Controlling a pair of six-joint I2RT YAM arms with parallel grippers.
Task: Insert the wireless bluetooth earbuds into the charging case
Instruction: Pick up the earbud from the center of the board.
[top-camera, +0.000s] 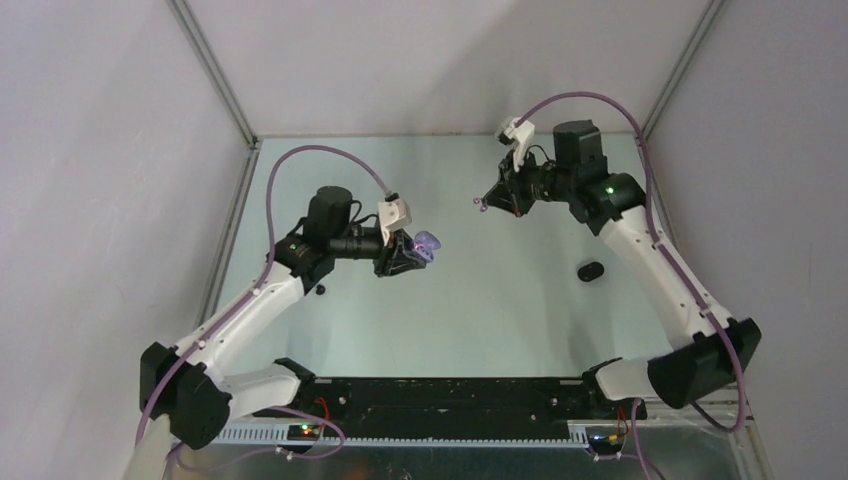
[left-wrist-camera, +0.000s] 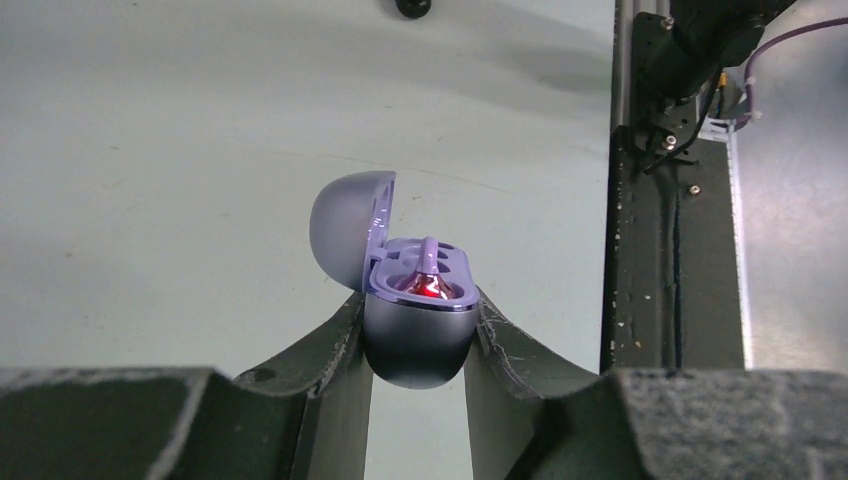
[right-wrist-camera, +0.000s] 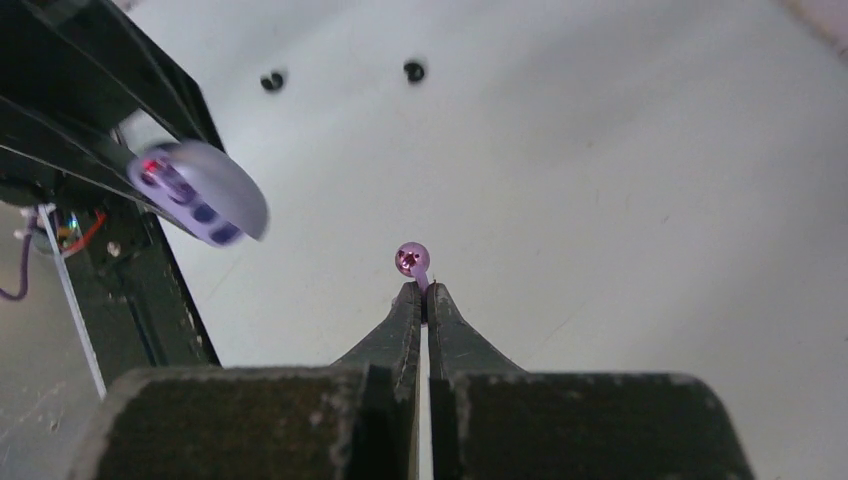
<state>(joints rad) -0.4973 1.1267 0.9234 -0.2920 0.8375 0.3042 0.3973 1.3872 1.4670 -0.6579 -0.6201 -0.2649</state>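
Note:
My left gripper (top-camera: 412, 252) (left-wrist-camera: 418, 312) is shut on the base of a pale purple charging case (left-wrist-camera: 418, 340), held above the table with its lid (left-wrist-camera: 345, 228) open. One purple earbud (left-wrist-camera: 428, 264) sits in a case socket, with a red glow beside it. My right gripper (top-camera: 486, 204) (right-wrist-camera: 422, 290) is shut on the stem of a second purple earbud (right-wrist-camera: 412, 260), up in the air to the right of the case (top-camera: 428, 242). Two black earbuds (right-wrist-camera: 272, 81) (right-wrist-camera: 414, 71) lie on the table. One of them shows in the top view (top-camera: 320, 290).
A black oval case (top-camera: 591, 271) lies on the table at the right, next to the right arm. The black base rail (top-camera: 450, 395) runs along the near edge. Grey walls enclose the table on the left, back and right.

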